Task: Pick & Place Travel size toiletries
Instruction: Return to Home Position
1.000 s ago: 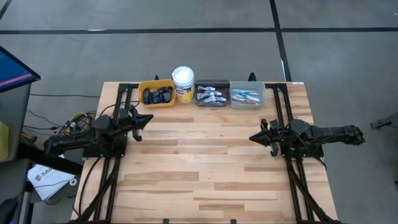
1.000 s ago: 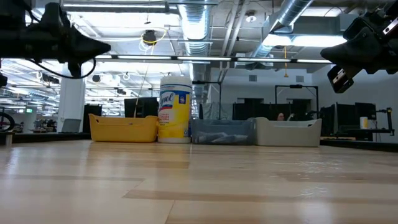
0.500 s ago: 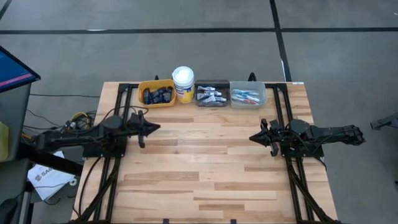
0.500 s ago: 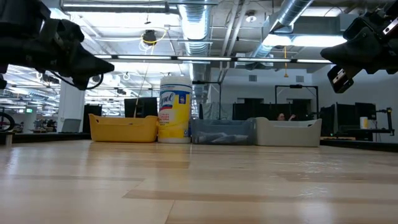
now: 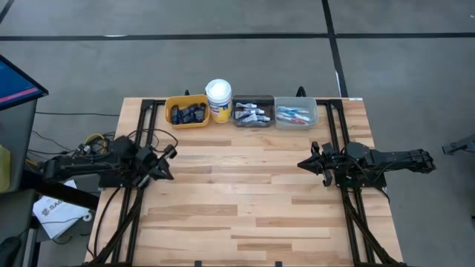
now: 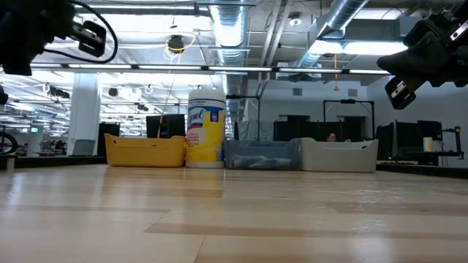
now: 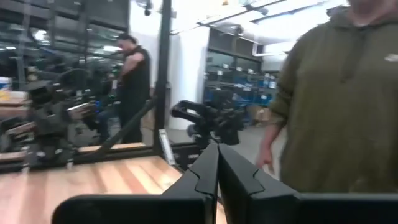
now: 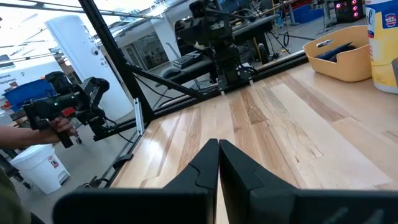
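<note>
The toiletries lie in three bins along the table's far edge. Dark navy tubes fill the yellow bin (image 5: 187, 112), white tubes the dark bin (image 5: 252, 111), toothbrushes the grey bin (image 5: 295, 112). My left gripper (image 5: 168, 157) hangs shut above the table's left side, nearer than the yellow bin; its wrist view shows the fingertips (image 7: 217, 167) together. My right gripper (image 5: 303, 163) hovers shut over the right side, pointing left, with its fingertips (image 8: 219, 158) closed. Neither gripper carries anything.
A white-lidded yellow tub (image 5: 218, 92) stands between the yellow and dark bins. The wooden table (image 5: 245, 193) lies bare between the arms. A person in an olive top (image 7: 336, 99) stands beyond the table's near edge; a hand (image 8: 56, 122) shows there too.
My left gripper has swung toward the table's middle, then drawn back left and toward the near edge, turning as it went. It has stayed shut. The right arm has kept still and the bins have not moved.
</note>
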